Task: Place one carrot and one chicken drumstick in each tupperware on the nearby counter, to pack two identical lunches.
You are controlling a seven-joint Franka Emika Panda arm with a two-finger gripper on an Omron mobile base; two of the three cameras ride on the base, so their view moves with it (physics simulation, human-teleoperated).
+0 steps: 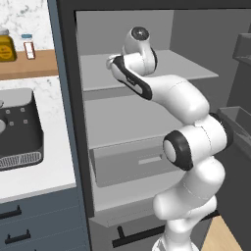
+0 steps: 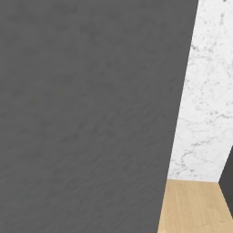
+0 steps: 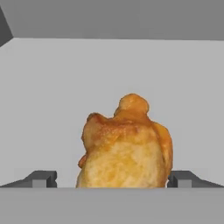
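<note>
1. Nearest in the hand view, the pincer (image 3: 112, 177) is seen with its two dark fingertips (image 3: 43, 178) spread wide, one on each side of the chicken drumstick (image 3: 126, 146); the jaws are open and nothing is gripped, since a gap shows on both sides.
2. The drumstick is found lying on the pale grey fridge shelf (image 3: 52, 109), its fat golden end toward the camera and its narrow knob pointing away toward the back wall.
3. The step in hand is judged to be the grasp of this drumstick. It would be done well if the jaws were kept centred on the thick meaty part, eased a little further in, and closed evenly so the piece is not pushed back along the shelf.
4. A lift should be kept low and short: the shelf ceiling sits close above, and a knock against it could be expected to loosen the hold.
5. In the left base view, the arm (image 1: 186, 147) is seen rising from the lower right, folded at the elbow and reaching forward and left, with the wrist (image 1: 132, 61) carried into the open fridge (image 1: 147, 122) at the level of the upper shelf.
6. Further left, the tabletop (image 1: 44, 174) is seen carrying the coffee machine, with a wooden wall shelf (image 1: 34, 63) behind; whether a tupperware stands there cannot be told.
</note>
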